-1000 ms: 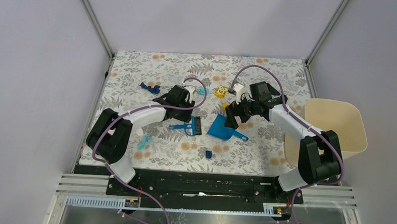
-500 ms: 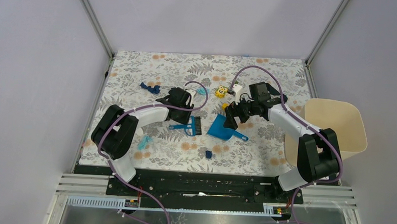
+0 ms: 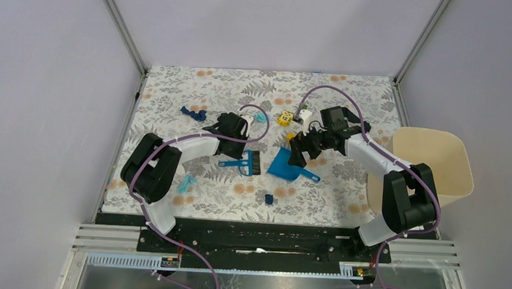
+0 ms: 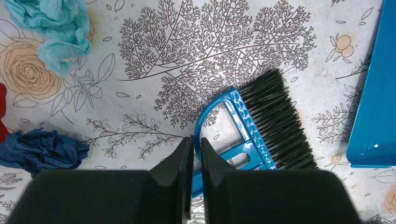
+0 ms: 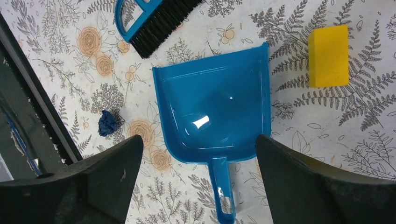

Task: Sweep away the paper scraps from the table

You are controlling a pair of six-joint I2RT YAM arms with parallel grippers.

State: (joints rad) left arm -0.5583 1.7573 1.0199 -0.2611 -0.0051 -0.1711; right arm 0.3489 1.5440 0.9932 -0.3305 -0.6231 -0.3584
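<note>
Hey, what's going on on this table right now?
Two robot arms are setting up to sweep. The left tool is pinched on the handle of the blue brush, which lies flat on the table. The right tool hangs wide open above the blue dustpan, not gripping it. The paper scraps lie scattered around; none are in the dustpan.
</note>
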